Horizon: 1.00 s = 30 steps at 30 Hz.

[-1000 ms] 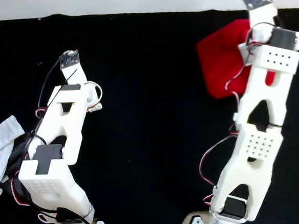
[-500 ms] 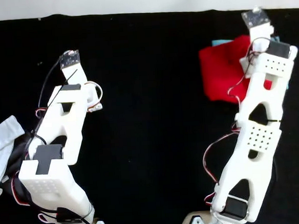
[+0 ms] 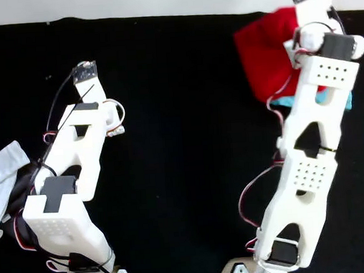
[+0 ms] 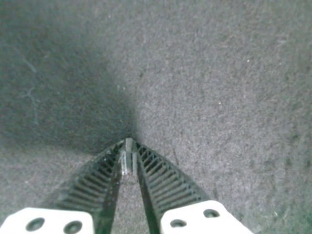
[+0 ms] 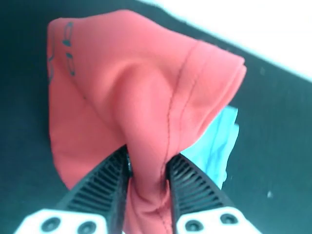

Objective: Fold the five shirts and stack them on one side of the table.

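A red shirt (image 3: 262,56) hangs bunched at the table's far right, lifted off the black cloth. My right gripper (image 5: 147,168) is shut on a fold of the red shirt (image 5: 136,102). Under it lies a light blue shirt (image 3: 342,100), partly hidden by the arm, and a corner of the light blue shirt (image 5: 222,141) peeks past the red one. My left gripper (image 4: 128,158) is shut with nothing in it, low over the bare black cloth at the left-centre. A white shirt (image 3: 2,171) with a bit of blue lies at the left edge.
The black tablecloth (image 3: 180,111) covers the table, with its white far edge (image 3: 160,0) behind. The left arm (image 3: 71,163) and the right arm (image 3: 308,159) stretch away from their bases at the near edge. Loose cables hang by both arms.
My right gripper has lifted the red shirt up and toward the far edge, which uncovers the light blue shirt beneath. The left arm has stayed still.
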Motion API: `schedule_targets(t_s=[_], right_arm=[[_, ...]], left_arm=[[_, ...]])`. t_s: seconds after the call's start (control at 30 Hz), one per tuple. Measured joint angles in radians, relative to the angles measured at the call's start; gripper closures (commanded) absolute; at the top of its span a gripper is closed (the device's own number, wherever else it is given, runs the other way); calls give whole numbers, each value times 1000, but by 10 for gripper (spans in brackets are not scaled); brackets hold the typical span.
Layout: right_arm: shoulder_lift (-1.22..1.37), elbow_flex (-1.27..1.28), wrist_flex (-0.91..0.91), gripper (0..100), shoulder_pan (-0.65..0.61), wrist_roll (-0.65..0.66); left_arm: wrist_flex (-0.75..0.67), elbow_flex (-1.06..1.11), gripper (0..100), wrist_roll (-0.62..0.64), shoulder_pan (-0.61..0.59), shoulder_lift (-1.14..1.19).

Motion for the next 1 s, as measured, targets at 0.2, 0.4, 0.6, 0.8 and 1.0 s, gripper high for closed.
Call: schedule_targets(t_s=[0.2,0.4,0.6,0.8,1.0], right_arm=[[-71,-2,0,992,-5,0],[-37,52,-103,992,75,-3],[172,245,-313,992,147,23],[284,244,-465,990,170,35],[293,244,-503,904,195,35]], left_arm=[[0,0,990,0,0,0],[0,0,990,0,0,0],[0,0,990,0,0,0],[0,0,990,0,0,0],[0,0,990,0,0,0]])
